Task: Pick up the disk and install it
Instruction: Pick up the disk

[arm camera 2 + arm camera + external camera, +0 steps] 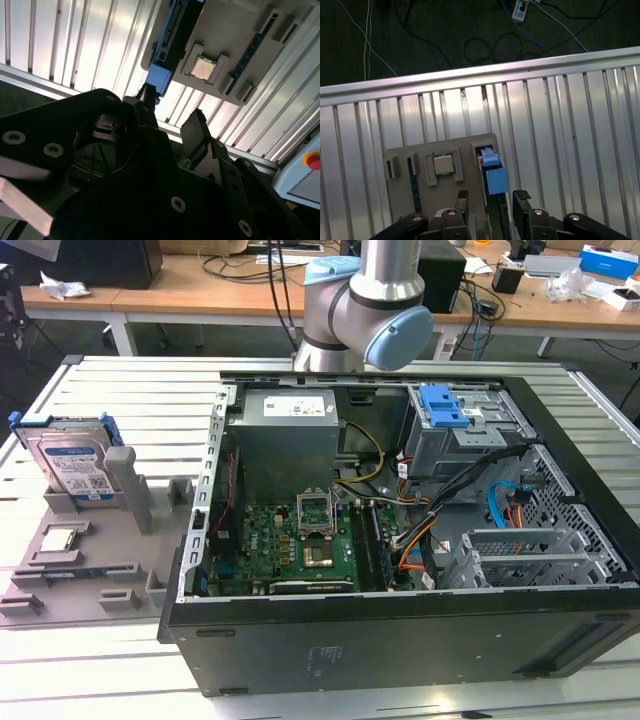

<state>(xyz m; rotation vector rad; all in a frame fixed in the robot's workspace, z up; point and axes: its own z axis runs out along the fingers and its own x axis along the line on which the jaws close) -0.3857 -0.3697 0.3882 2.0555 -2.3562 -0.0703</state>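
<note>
The disk [72,462] stands on edge in a slot of the grey holder [60,570] at the exterior view's left; it is silver with a blue-and-white label and a blue carrier. In the first wrist view its blue carrier edge [493,175] lies between and beyond the two dark fingertips of my gripper [492,195]. The gripper is open with nothing in it and stays apart from the disk. In the second wrist view the gripper [172,114] hangs over the disk's blue end [160,80].
An open computer case [400,640] takes up the middle of the slatted metal table [130,390], with a blue drive-bay latch [445,405] at its far right. A processor chip [443,164] sits in the holder beside the disk. The table edge [470,75] and the cabled floor lie beyond.
</note>
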